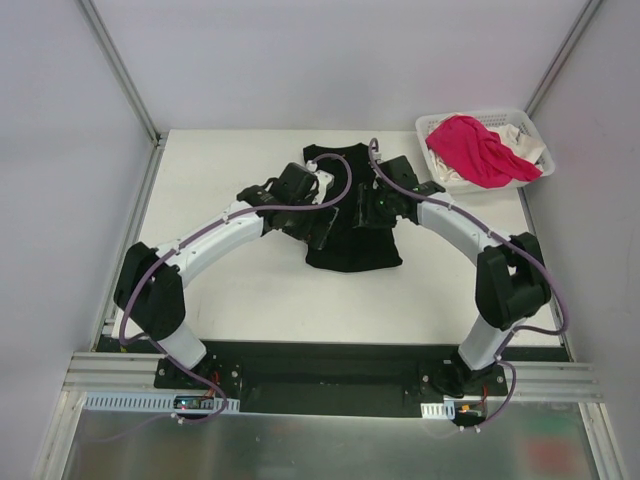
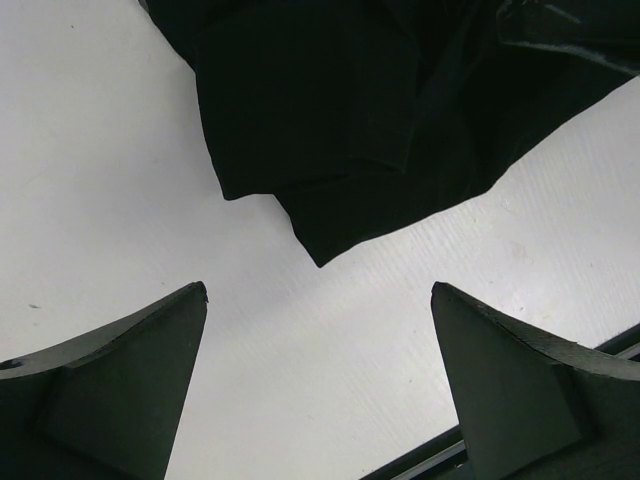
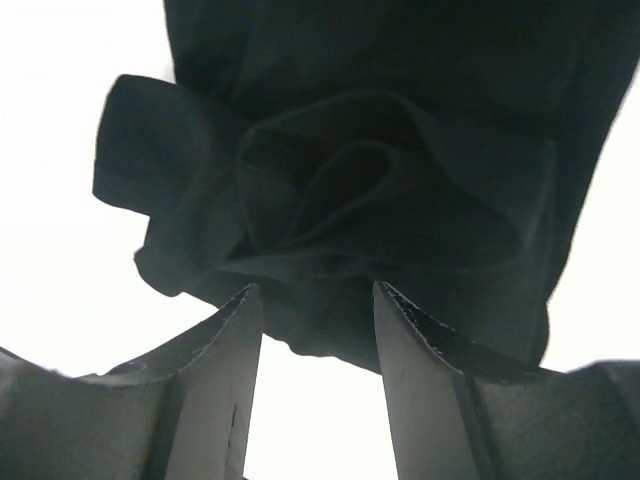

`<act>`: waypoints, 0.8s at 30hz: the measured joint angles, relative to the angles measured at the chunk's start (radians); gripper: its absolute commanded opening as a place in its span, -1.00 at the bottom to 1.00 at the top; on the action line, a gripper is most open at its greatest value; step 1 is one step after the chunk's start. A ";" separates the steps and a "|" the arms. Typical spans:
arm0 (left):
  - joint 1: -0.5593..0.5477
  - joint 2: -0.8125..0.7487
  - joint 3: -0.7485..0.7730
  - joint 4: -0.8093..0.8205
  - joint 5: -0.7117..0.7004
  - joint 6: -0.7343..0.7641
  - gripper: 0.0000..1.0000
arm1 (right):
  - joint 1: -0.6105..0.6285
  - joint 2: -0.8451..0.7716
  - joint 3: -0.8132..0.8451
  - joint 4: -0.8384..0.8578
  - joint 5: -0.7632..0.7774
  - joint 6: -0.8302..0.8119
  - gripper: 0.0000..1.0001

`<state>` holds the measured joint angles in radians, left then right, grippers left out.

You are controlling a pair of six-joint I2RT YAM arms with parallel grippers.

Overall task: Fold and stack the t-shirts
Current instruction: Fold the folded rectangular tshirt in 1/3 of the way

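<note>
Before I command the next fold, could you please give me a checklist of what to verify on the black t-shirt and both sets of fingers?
1. Left fingers open: ok, spread wide.
2. Cloth between the left fingers: not ok. Only the bare white table lies there, and the black t-shirt ends beyond their tips.
3. Right fingers on cloth: not ok, they hover part open above the bunched cloth.
4. Right grip firm: not ok, nothing held yet.
5. Black t-shirt flat: not ok, rumpled at the right fingers.
6. Bright pink t-shirt and white t-shirt out of the way: ok, both in the white plastic lattice basket.
</note>
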<state>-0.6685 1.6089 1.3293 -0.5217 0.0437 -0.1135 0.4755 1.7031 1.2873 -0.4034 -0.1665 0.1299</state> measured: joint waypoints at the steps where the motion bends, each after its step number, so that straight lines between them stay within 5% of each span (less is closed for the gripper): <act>1: 0.000 0.006 0.002 -0.001 -0.001 0.002 0.86 | 0.007 0.013 0.013 0.004 0.001 0.000 0.01; 24: -0.026 -0.023 -0.053 0.064 -0.046 0.100 0.85 | 0.075 0.035 -0.005 0.026 -0.006 0.028 0.01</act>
<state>-0.6941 1.5860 1.2758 -0.4576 -0.0021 -0.0139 0.5507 1.7386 1.2819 -0.3779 -0.1730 0.1577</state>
